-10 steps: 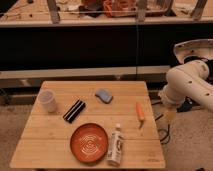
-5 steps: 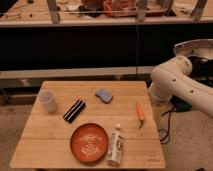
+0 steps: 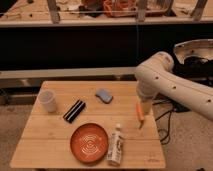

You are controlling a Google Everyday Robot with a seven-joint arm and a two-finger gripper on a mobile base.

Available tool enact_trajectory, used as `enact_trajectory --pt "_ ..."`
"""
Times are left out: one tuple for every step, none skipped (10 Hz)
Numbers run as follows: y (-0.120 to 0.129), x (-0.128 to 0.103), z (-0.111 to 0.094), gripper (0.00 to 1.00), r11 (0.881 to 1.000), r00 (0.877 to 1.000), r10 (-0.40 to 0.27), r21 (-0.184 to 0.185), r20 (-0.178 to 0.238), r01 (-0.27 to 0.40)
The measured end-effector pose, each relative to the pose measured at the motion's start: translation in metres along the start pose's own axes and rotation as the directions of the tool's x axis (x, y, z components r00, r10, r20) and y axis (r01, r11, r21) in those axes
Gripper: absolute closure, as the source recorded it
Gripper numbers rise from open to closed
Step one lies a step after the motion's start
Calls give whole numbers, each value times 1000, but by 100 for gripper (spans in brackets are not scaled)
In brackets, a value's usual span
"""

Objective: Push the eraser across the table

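Observation:
The eraser (image 3: 74, 111), a flat black oblong block with pale stripes, lies at an angle on the left half of the light-wood slatted table (image 3: 55, 137). My white arm reaches in from the right, and the gripper (image 3: 145, 107) hangs over the table's right edge, well to the right of the eraser and apart from it. The gripper is high above the table, near a small orange stick-like object (image 3: 139, 115).
A pale cup (image 3: 48, 101) stands left of the eraser. A blue-grey pad (image 3: 104, 95) lies behind the centre. A red-orange plate (image 3: 89, 142) and a white bottle (image 3: 116, 145) lie at the front. Dark shelving runs behind the table, with cables on the floor at right.
My arm has swung left from beside the table to over its right edge, bringing the gripper closer to the orange object. The eraser and the other things have not moved.

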Motion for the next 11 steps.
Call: enact_trajectory --pt "-8 -10 -1 20 1000 1000 -19 13 1 19" --pt "-12 -14 -1 20 999 1000 -31 24 2 31" --pt "-19 -19 -3 20 998 999 -50 38 3 49" --pt "-24 -31 -3 20 997 998 -68 45 11 67" --pt "-31 -46 -5 20 995 996 -87 54 18 86" --pt "-35 -55 -6 20 994 995 -98 60 23 96" --pt "-40 -65 -7 20 991 993 -116 70 31 113" --pt "-43 -71 -7 20 989 991 -129 77 33 126" --pt "-46 -85 -8 20 986 988 -151 84 43 147" --pt "-53 -103 -9 20 981 982 -178 95 57 172" --pt "-57 -109 -9 20 978 979 -191 103 64 184"
